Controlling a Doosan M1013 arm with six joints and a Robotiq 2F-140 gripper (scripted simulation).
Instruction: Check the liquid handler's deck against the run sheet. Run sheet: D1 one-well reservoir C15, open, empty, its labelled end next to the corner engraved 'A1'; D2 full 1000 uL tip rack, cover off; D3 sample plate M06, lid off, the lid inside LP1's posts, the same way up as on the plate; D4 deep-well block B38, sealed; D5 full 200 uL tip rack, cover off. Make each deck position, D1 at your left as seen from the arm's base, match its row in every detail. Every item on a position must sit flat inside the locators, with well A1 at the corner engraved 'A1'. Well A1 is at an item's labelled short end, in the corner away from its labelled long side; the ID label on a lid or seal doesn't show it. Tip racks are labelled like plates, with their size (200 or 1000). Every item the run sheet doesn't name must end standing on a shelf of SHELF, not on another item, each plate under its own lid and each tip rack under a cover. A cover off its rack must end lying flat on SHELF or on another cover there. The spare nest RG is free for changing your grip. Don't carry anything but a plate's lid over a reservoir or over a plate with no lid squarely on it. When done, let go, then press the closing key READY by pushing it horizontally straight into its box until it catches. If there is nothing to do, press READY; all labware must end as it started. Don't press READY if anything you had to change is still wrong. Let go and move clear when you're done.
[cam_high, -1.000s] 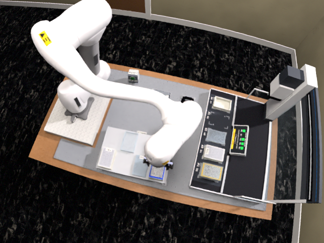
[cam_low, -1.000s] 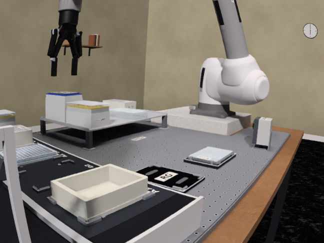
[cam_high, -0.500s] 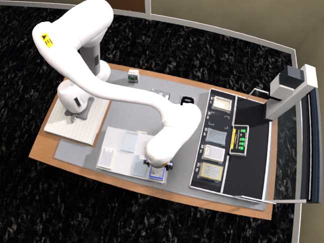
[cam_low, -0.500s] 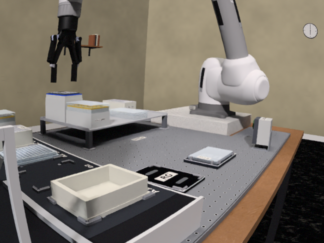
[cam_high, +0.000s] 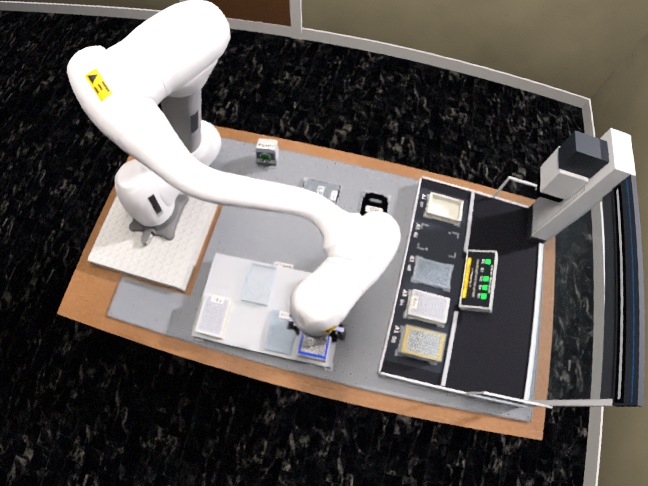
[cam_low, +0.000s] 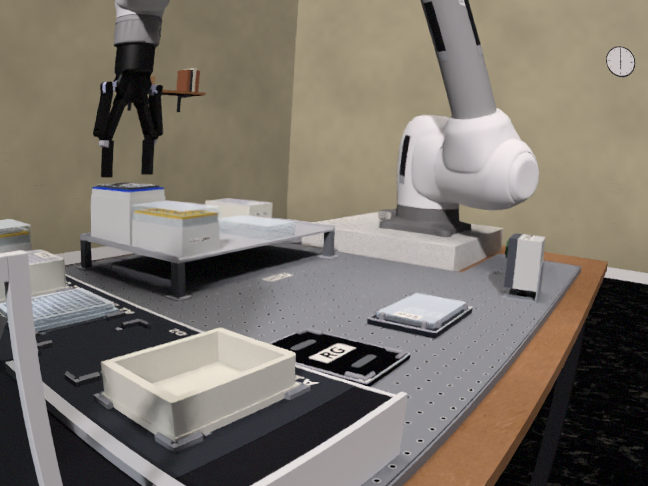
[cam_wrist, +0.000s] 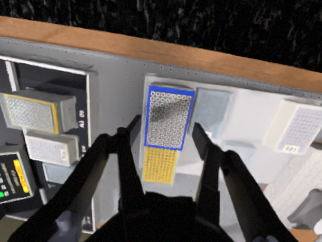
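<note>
My gripper (cam_low: 127, 167) (cam_wrist: 167, 125) is open and empty. It hangs straight above a tall blue-rimmed tip rack (cam_high: 313, 346) (cam_low: 112, 211) (cam_wrist: 168, 117) with no cover, which stands at the end of SHELF (cam_high: 235, 308) (cam_low: 251, 241). The fingers are a little above its top, one over each long side. A yellow-rimmed rack (cam_low: 175, 230) (cam_wrist: 159, 165) stands right beside it on the shelf. On the deck, D1 holds the open reservoir (cam_high: 443, 206) (cam_low: 198, 376), D2 (cam_high: 437, 240) is bare, D3 holds an unlidded plate (cam_high: 432, 272), D4 a white block (cam_high: 429, 306) and D5 a yellow-rimmed rack (cam_high: 422, 342).
The shelf also bears a white labelled plate (cam_high: 213, 315) (cam_wrist: 295, 125) and two flat clear covers (cam_high: 259, 282) (cam_high: 277, 334). A lid (cam_high: 321, 189) (cam_low: 421, 311) lies in LP1. The RG nest (cam_high: 374, 202) (cam_low: 334, 353) is bare. The READY key box (cam_high: 265, 151) (cam_low: 526, 264) stands near the arm's base.
</note>
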